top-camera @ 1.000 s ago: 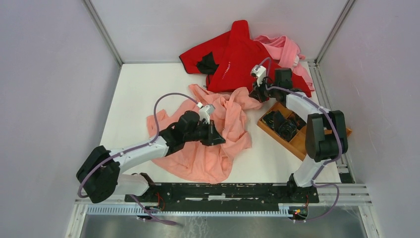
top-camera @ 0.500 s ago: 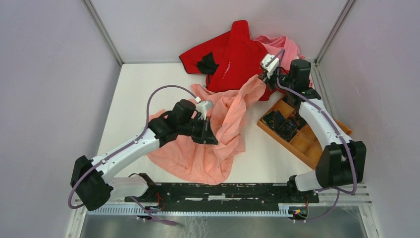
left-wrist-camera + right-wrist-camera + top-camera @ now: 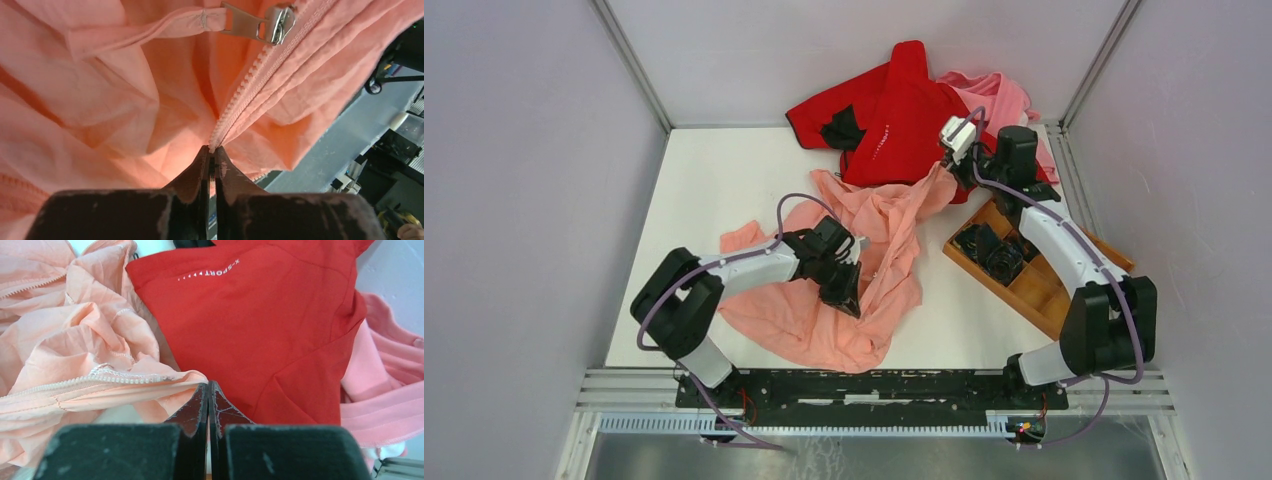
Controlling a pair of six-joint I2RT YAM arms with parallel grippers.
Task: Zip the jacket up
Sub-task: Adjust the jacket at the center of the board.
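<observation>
Jacket: the salmon-pink jacket of thin, soft fabric (image 3: 824, 320) lies crumpled in the middle of the white table (image 3: 694, 190). One edge is drawn up toward the bright red garment with white lettering (image 3: 904, 110).
Left claw: the left gripper (image 3: 212, 150) has its jaws pressed together on the zip track, below the silver metal slider (image 3: 277, 22).
Right claw: the right gripper (image 3: 208, 386) is pinched onto the toothed edge at the far end.
Zip: a single, unmeshed row of teeth runs between the left jaws and the slider.
Risk, slipping: a hard stretch could pull the thin fabric out of either pinch.
Risk, jamming: slack folds beside the slider could catch in it.
Risk, regrasp: neither claw holds the pull tab, so reaching for it means letting go of the tension.
</observation>
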